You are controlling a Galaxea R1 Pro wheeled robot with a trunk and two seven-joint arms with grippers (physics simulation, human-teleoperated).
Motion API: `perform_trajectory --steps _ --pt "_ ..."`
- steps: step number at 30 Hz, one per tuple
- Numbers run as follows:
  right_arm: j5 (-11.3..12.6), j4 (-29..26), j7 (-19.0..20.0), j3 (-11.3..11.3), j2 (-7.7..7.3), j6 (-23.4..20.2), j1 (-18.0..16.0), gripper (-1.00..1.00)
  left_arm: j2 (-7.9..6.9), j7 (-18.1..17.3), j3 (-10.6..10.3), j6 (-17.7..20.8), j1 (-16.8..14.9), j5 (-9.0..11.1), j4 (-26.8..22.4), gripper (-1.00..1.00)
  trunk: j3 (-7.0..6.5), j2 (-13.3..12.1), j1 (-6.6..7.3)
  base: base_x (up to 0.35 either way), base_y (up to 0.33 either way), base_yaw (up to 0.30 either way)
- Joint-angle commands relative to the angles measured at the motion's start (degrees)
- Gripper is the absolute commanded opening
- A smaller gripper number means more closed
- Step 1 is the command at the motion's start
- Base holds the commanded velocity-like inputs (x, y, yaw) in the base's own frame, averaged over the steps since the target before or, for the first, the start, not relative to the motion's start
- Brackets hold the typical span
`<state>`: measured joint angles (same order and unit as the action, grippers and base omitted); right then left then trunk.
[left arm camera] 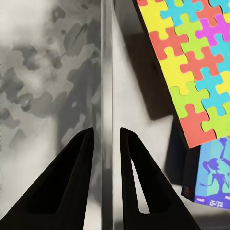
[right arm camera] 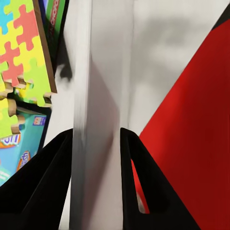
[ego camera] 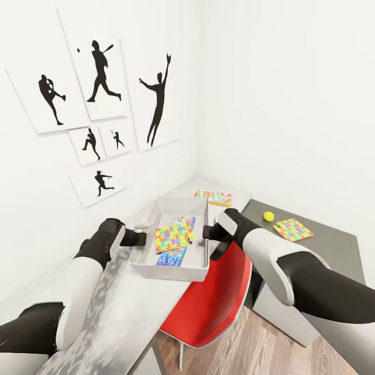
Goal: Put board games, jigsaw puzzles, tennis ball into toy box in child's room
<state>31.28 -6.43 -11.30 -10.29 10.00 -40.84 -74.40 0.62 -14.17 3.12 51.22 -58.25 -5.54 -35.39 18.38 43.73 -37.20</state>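
The light grey toy box [ego camera: 199, 237] rests on the pale table [ego camera: 125, 317], between my two grippers. Inside it a jigsaw puzzle [ego camera: 173, 237] lies tilted over light blue board games [ego camera: 172, 257]. My left gripper [ego camera: 146, 238] is open astride the box's left wall [left arm camera: 106, 72], next to the puzzle [left arm camera: 191, 62] and a game [left arm camera: 215, 177]. My right gripper [ego camera: 206, 232] is open astride the right wall [right arm camera: 96, 96], beside the puzzle [right arm camera: 24, 52]. A third board game [ego camera: 213, 197] lies at the table's far corner. The tennis ball [ego camera: 268, 216] and a second puzzle [ego camera: 293, 229] lie on the dark wing.
A red chair [ego camera: 208, 302] stands tucked under the table, right below the box's right side and my right arm; it is the red surface [right arm camera: 191, 120] past the wall. White walls with black sports pictures [ego camera: 99, 73] close off the corner. Wood floor [ego camera: 260, 349] lies below.
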Motion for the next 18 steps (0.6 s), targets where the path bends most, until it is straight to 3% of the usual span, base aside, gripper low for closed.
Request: perform_trajectory --steps 1,18 --pt "0.9 -0.2 -0.4 0.3 0.0 -0.1 0.0 -1.0 0.09 -0.3 0.2 0.3 0.0 -0.2 0.0 -1.0 -0.11 -0.4 0.21 0.0 0.0 0.0" --pt "0.9 -0.2 -0.3 0.3 0.0 1.3 0.0 -1.0 0.09 -0.3 0.2 0.3 0.0 -0.2 0.0 -1.0 -3.16 -7.2 3.95 0.0 0.0 0.0"
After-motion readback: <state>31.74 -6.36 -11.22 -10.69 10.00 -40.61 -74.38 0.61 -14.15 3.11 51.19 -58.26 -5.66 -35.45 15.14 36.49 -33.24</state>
